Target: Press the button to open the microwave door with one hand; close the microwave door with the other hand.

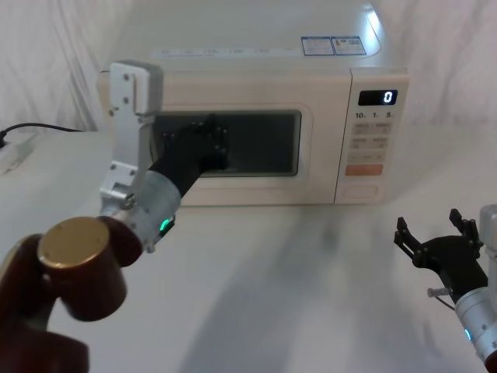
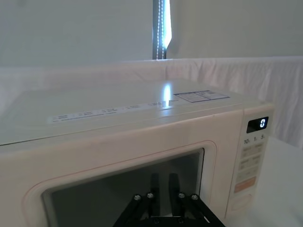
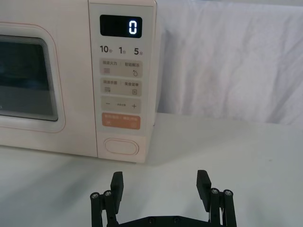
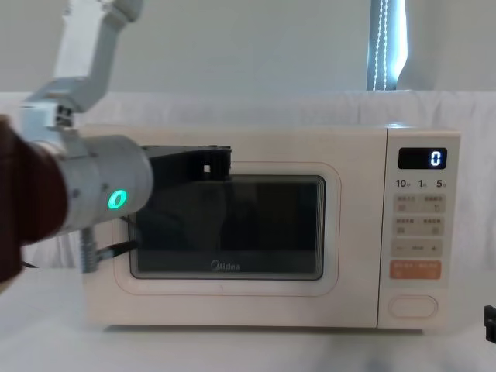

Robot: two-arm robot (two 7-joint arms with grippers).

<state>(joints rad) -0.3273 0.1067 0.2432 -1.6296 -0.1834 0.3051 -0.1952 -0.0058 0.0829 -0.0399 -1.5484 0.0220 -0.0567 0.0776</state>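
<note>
While the microwave door (image 1: pixel 248 148) sits closed at the back of the white worktop (image 1: pixel 295 287), the left tool (image 1: pixel 208 141) is at its dark window, fingers close together. The right tool (image 1: pixel 436 242) hangs low above the worktop near the control panel (image 1: pixel 374 132), fingers apart. White cloth (image 3: pixel 227 56) hangs behind.

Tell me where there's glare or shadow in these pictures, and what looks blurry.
Head view: a bright glare patch on the microwave top, soft arm shadows on the table, and the near brown joint is blurred. Left wrist view: a streak of window light reflects on the top. Chest view: the left arm looms large and soft. Right wrist view: evenly lit, display crisp.
</note>
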